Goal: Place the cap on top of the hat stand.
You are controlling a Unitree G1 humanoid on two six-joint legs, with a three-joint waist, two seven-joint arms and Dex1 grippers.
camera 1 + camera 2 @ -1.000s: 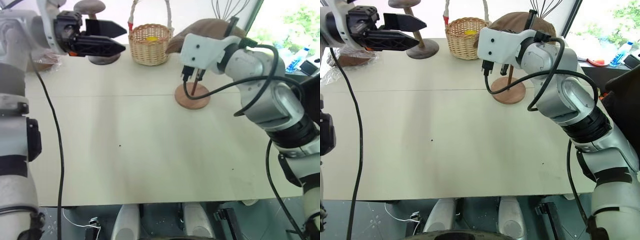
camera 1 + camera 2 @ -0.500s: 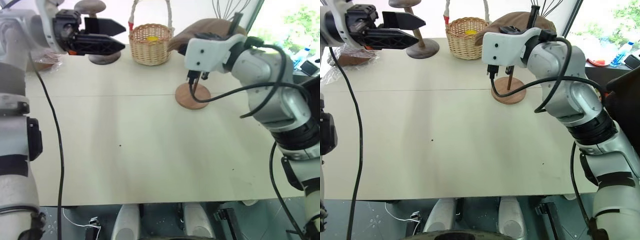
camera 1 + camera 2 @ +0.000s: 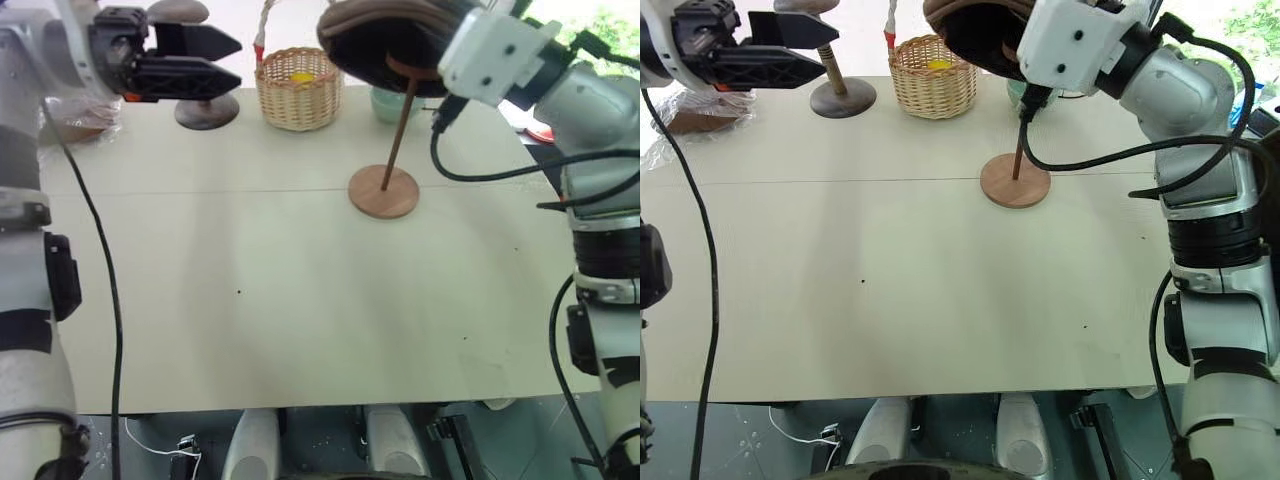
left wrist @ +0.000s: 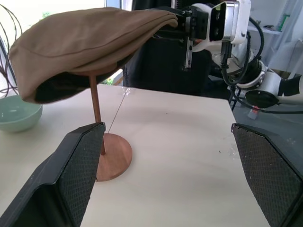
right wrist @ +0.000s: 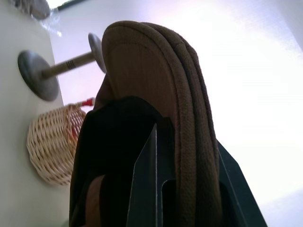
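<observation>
**Inspector:** What is the tabletop [image 3: 300, 300] carrying?

**Assistant:** A pale, matte surface is filling most of the head views, with a thin seam running across it in the upper third. The hat stand [image 3: 385, 170] is standing upright on its round base right of centre, just past the seam. A wicker basket [image 3: 299, 88] with something yellow inside is sitting at upper centre. A darker, thicker-stemmed stand [image 3: 840, 85] is standing left of the basket, and a plastic-wrapped bundle [image 3: 695, 115] is lying at the far left edge. A pale green bowl [image 4: 16, 113] is resting behind the hat stand.

**Inspector:** Where is the cap?

**Assistant:** The cap [image 3: 385, 40] is sitting at the top of the frame, hanging tilted over the stand's top disc, its dark underside facing the camera. Whether it is resting on the disc, I cannot tell.

**Inspector:** The hands?

**Assistant:** The right hand [image 5: 189, 189] is clenching the cap's brim; its fingers are pinching the folded edge in the right wrist view. The left hand [image 3: 195, 60] is hanging released at upper left, fingers spread wide, holding nothing, well apart from the cap.

**Inspector:** The room?

**Assistant:** Bright daylight is coming in behind the tabletop, with greenery showing at upper right. A dark floor with a cable is showing along the bottom edge.
</observation>
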